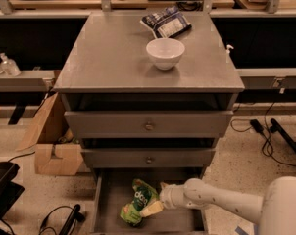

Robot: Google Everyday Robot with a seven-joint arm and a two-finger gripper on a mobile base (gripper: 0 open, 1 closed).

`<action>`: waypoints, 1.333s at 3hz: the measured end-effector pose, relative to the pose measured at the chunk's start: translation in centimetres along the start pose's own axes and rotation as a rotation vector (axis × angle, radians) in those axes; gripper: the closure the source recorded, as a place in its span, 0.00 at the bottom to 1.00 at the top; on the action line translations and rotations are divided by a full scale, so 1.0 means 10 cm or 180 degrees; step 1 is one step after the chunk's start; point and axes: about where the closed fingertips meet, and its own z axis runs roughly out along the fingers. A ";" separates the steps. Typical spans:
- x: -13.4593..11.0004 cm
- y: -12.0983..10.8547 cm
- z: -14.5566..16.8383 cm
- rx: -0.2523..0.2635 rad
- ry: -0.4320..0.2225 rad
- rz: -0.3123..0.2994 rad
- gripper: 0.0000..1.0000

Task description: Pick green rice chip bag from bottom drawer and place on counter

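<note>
The green rice chip bag (136,202) lies on the floor of the open bottom drawer (182,220), left of its middle. My gripper (154,205) reaches in from the lower right on a white arm and sits right against the bag's right side, low inside the drawer. One pale fingertip (152,209) lies at the bag's lower right edge. The counter (109,53) is the grey cabinet top above.
A white bowl (165,52) and a dark blue-and-white snack bag (166,22) sit on the counter. Two shut drawers with round knobs (149,126) are above the open one. A cardboard box (55,146) stands on the floor left; cables lie at the right.
</note>
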 end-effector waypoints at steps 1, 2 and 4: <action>0.03 0.05 0.50 -0.0080 0.0063 0.0146 0.00; 0.00 0.13 0.86 -0.0077 0.0135 0.0208 0.00; 0.13 -0.11 1.47 0.0045 0.0414 -0.0052 0.25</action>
